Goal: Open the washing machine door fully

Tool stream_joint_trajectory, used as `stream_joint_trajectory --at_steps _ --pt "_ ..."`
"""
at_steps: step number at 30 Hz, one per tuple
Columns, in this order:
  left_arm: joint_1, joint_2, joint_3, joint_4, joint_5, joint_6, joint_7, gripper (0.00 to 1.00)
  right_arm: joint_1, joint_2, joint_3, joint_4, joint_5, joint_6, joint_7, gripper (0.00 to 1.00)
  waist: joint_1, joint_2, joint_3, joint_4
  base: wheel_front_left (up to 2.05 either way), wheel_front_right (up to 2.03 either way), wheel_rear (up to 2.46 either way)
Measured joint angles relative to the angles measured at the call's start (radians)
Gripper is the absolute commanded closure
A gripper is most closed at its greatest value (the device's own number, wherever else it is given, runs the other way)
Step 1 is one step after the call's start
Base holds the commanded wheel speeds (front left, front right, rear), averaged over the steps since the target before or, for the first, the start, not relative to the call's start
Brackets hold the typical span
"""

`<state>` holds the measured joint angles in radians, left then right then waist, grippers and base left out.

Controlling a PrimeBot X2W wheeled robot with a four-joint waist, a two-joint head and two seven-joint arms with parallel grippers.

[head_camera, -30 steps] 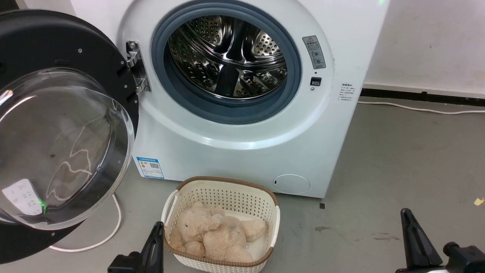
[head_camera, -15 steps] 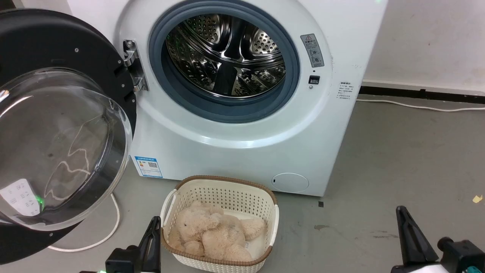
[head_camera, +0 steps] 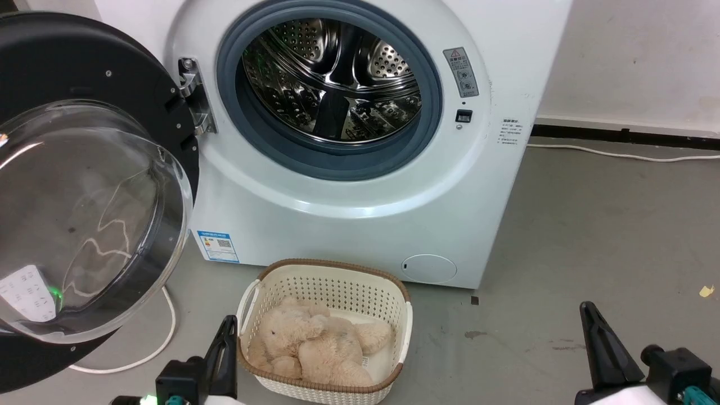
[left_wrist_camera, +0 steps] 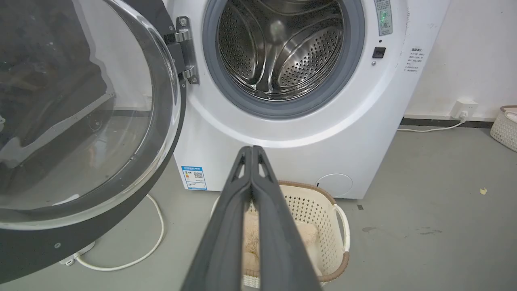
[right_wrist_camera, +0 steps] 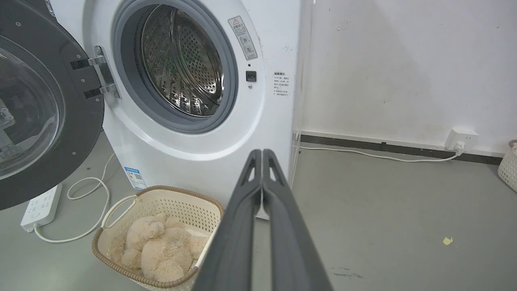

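Observation:
The washing machine door, a glossy black disc with a bulging clear glass bowl, stands swung wide open to the left of the machine, held by its metal hinge; it also shows as the door and the door. The steel drum lies exposed inside its grey rubber ring. My left gripper sits low near the basket, shut with nothing held, as the left gripper confirms. My right gripper is at the lower right over bare floor, also shut and empty, seen as the right gripper.
A cream basket holding a beige plush toy stands on the floor before the machine. A white cable loops under the door to a power strip. Another cable runs along the wall. A second basket stands far right.
The head view has shifted slightly, so the machine and basket sit a little higher and further left. Both grippers show a bit more at the bottom edge. The door has not swung.

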<state>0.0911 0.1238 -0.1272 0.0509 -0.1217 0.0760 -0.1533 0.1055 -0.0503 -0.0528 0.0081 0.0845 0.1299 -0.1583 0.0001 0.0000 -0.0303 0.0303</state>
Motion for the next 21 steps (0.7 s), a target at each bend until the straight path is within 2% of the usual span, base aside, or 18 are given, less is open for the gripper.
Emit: stream_joint_trajectory --at_steps 21 --pt "-0.024 -0.019 0.041 -0.016 0.040 -0.023 0.047 1.00 -0.033 0.000 0.016 -0.001 -0.024 0.000 0.052 1.00 -0.0001 0.0000 0.010 -0.010 0.00 0.00 0.00"
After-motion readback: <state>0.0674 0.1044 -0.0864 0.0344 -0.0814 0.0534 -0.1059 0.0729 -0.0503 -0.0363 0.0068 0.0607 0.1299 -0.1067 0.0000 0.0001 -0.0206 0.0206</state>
